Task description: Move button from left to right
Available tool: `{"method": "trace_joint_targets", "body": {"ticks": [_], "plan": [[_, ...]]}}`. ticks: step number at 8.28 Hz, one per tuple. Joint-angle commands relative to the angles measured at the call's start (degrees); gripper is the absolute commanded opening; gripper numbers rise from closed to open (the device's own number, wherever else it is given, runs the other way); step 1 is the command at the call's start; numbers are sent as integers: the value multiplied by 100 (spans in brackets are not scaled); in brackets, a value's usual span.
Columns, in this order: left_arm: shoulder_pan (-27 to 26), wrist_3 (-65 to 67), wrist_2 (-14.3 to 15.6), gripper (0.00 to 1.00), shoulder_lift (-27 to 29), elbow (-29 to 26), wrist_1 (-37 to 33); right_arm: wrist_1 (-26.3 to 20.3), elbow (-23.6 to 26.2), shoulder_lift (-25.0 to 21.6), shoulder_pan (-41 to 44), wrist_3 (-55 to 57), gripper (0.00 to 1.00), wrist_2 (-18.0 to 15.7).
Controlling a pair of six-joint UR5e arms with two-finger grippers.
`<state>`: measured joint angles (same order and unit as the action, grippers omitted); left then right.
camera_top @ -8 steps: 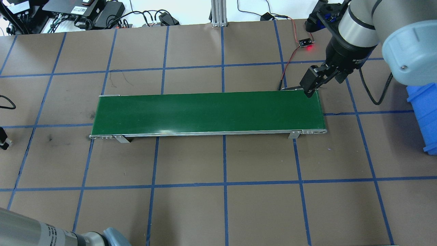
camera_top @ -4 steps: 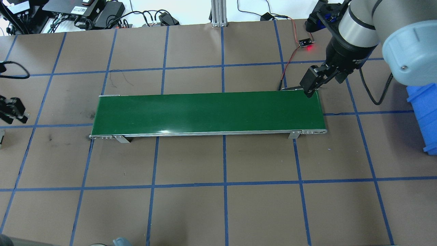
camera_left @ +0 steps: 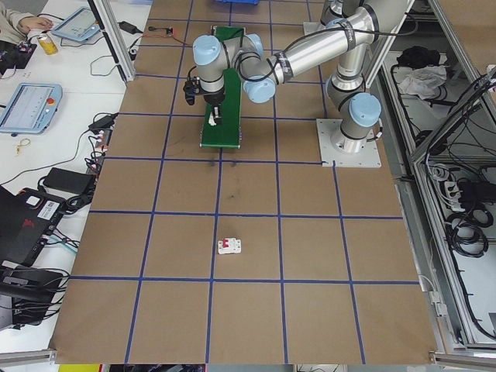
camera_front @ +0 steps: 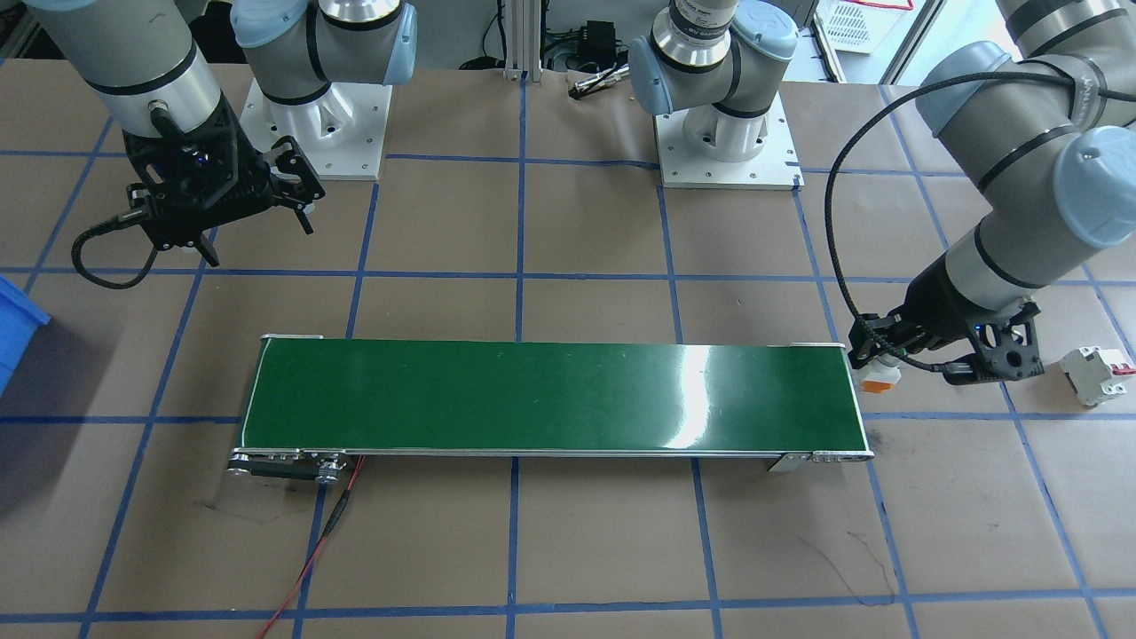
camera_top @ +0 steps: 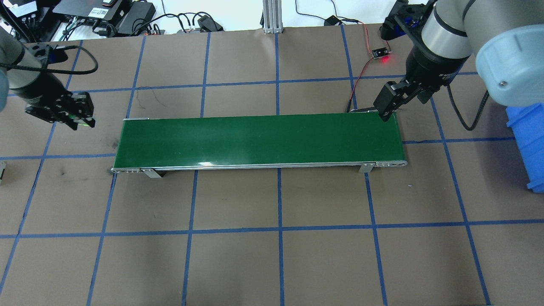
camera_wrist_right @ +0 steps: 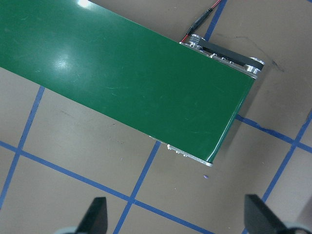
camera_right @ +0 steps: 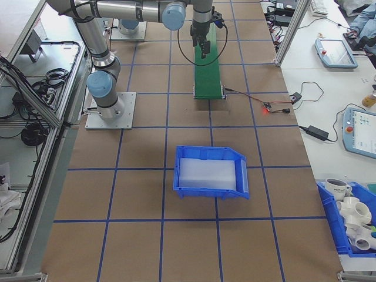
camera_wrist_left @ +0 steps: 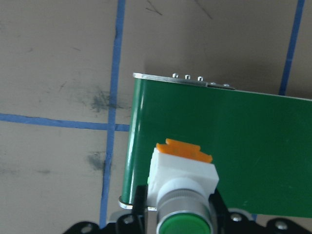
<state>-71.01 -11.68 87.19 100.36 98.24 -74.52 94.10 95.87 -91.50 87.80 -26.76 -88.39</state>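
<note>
Edges first: we see the left gripper (camera_front: 874,364) just off the end of the green conveyor belt (camera_top: 259,140), clamped on the button (camera_wrist_left: 183,187). In the left wrist view the button sits between the fingers, green cap toward the camera, white body behind it and the orange-red base pointing away over the belt's end edge. In the front-facing view the white and orange part shows just beside the belt's end, raised off the brown table (camera_top: 280,263). Ahead of this gripper the belt's green surface is bare along its whole length. Behind it, well apart on the table, lies a white circuit breaker (camera_front: 1099,374) with a red tab.

At the belt's far end we see the right gripper (camera_top: 386,103), fingers spread apart with nothing between them; its wrist view shows both fingertips (camera_wrist_right: 96,214) wide of each other above bare table and blue tape lines. It hangs near the belt's end corner on the robot bases' side, across the belt from where a red and black wire (camera_front: 311,550) leaves the belt frame. Beyond it a small circuit board (camera_top: 380,52) with a red light lies on the table.

Further out past the right gripper stands a blue bin (camera_right: 210,171). In the right side view we see only a pale sheet or liner inside it.
</note>
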Motion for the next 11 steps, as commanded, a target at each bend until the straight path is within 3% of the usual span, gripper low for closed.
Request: {"method": "trace_joint_targets", "body": {"ticks": [1, 4, 9, 11], "plan": [[-142, 52, -62, 0, 395, 2, 130, 3, 2, 1, 0, -93, 100, 6], [-142, 78, -53, 0, 729, 37, 859, -6, 2, 1, 0, -128, 100, -20], [-142, 79, -36, 0, 801, 99, 782, 29, 2, 10, 0, -304, 100, 23], [-150, 113, -27, 55, 687, 370, 755, 21, 2, 1, 0, -295, 100, -2]]}}
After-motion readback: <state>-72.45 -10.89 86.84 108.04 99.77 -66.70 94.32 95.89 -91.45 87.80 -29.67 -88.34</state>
